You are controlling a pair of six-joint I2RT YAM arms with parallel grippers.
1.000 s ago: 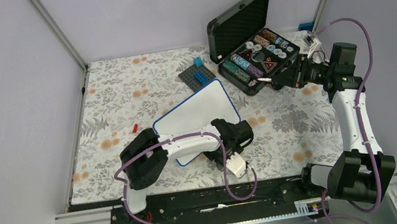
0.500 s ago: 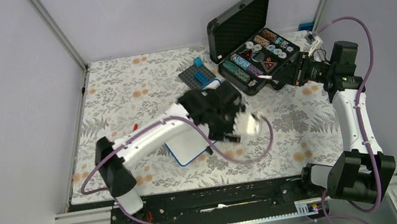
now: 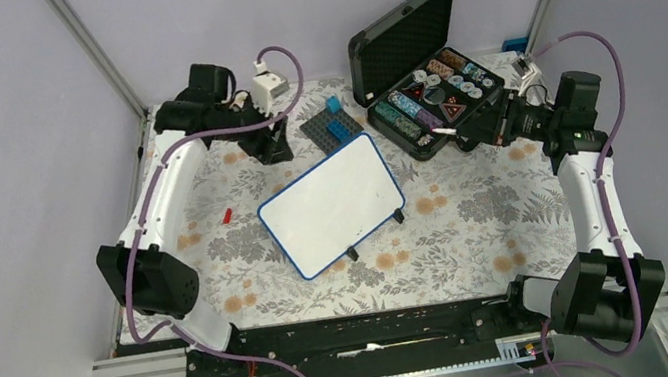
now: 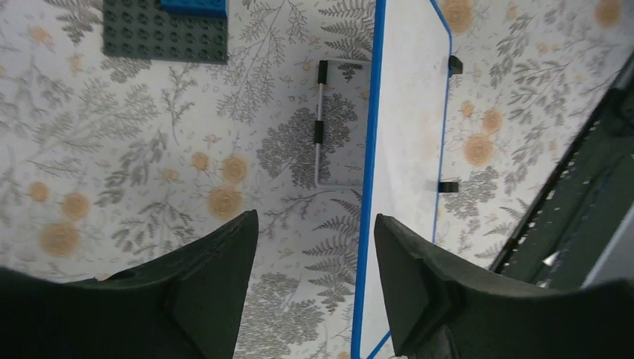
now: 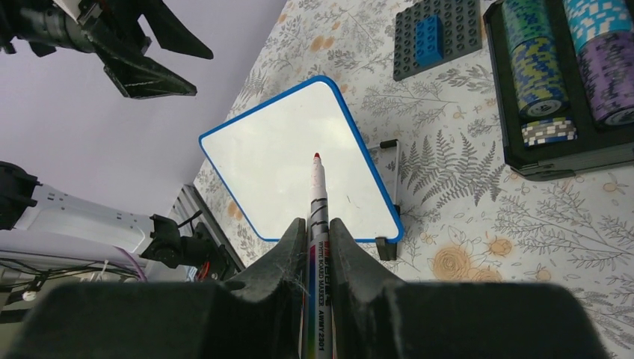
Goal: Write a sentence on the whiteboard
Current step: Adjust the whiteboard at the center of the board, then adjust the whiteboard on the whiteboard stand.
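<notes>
1 blue-framed white whiteboard [image 3: 332, 204] mid-table | my left pincer [image 4: 314, 221] released | my right pincer [image 5: 318, 224] grasping 1 red-tipped marker [image 5: 317, 179]

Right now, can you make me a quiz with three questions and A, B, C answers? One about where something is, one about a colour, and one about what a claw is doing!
1. Where is the whiteboard?
A in a drawer
B on the flowery table
C hanging on a wall

2. What colour is the marker tip?
A red
B green
C black

3. What is the right claw doing?
A open and empty
B shut on a spoon
C shut on the marker

Answers:
1 B, the top view shows it on the table between the arms.
2 A, the bare tip is red.
3 C, both fingers squeeze the marker's barrel.
</notes>
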